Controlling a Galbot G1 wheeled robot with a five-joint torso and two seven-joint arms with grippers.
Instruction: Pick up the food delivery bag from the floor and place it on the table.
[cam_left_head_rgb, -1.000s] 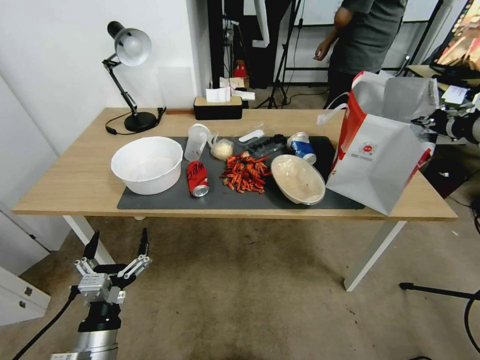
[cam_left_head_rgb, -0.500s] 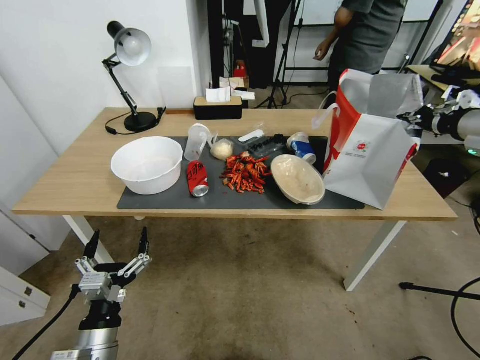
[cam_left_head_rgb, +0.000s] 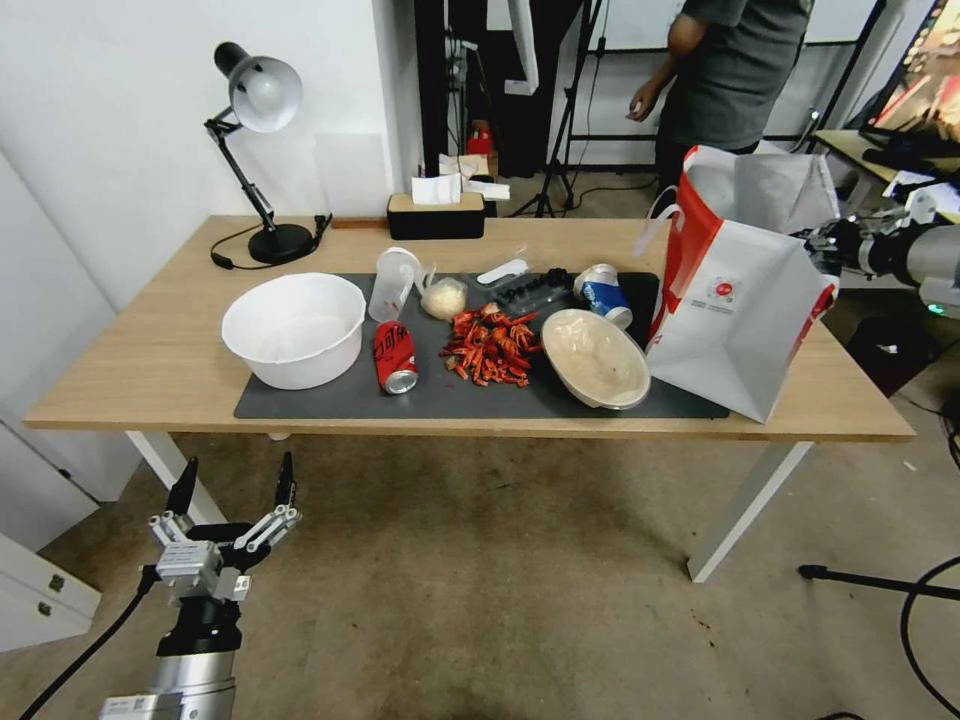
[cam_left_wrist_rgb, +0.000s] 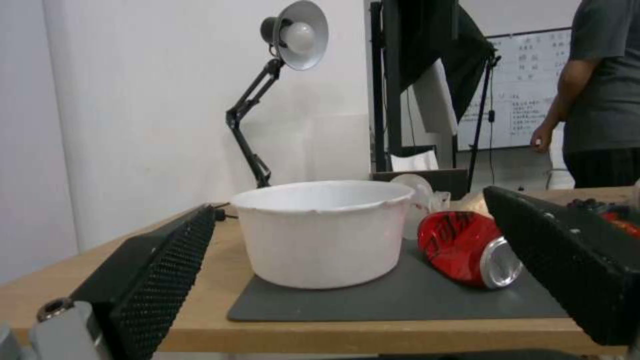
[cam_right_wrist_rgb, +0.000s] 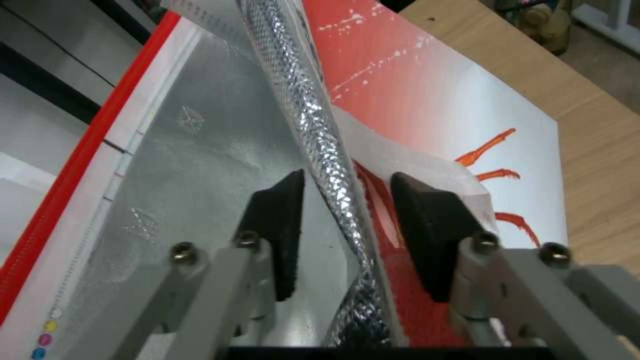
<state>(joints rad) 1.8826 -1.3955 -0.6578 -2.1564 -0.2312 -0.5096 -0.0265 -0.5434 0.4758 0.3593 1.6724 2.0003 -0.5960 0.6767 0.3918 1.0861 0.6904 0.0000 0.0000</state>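
Bag (cam_left_head_rgb: 735, 330) rim between open right hand (cam_right_wrist_rgb: 347, 225) tips; not gripped.

Small round red logo on white face of food delivery bag (cam_left_head_rgb: 735, 325), with line of tiny print beneath; too small to read. Black characters on red can (cam_left_head_rgb: 394, 355) lying on dark mat, visible also in left wrist view (cam_left_wrist_rgb: 467, 247); not legible. Blue can (cam_left_head_rgb: 604, 296) near bag carries white marking, unreadable. Whiteboard (cam_left_wrist_rgb: 527, 107) behind table covered in rows of handwriting, too small to make out. No word or number legible anywhere.
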